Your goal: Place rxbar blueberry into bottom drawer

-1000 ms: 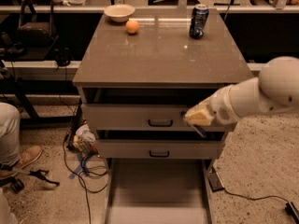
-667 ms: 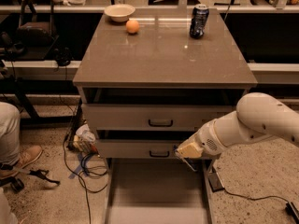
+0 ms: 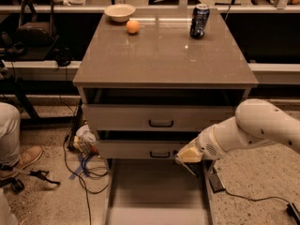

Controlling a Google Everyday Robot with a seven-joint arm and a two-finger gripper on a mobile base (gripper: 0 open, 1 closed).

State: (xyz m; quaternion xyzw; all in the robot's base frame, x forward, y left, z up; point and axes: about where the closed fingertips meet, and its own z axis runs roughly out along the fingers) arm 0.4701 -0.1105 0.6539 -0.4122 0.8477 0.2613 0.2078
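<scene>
The rxbar blueberry cannot be made out in the current view. No dark blue wrapper shows on the cabinet top, on the drawer floor or at the gripper, so it is presumably hidden within the gripper (image 3: 186, 157). Whether the gripper is spread or pressed together cannot be told. Over the last second the arm (image 3: 243, 130) has carried the gripper down from the level of the upper drawer front. It has also moved slightly leftward, to the lower edge of the middle drawer front (image 3: 136, 149). The bottom drawer (image 3: 154, 193) is pulled out, directly below and just in front of the gripper, with its bare floor exposed. The soda can (image 3: 199, 21) stands well above and behind the gripper, on the cabinet top (image 3: 164, 55). The descent indicates that transport is nearly complete. What likely remains is a short lowering over the drawer floor, then the release.
</scene>
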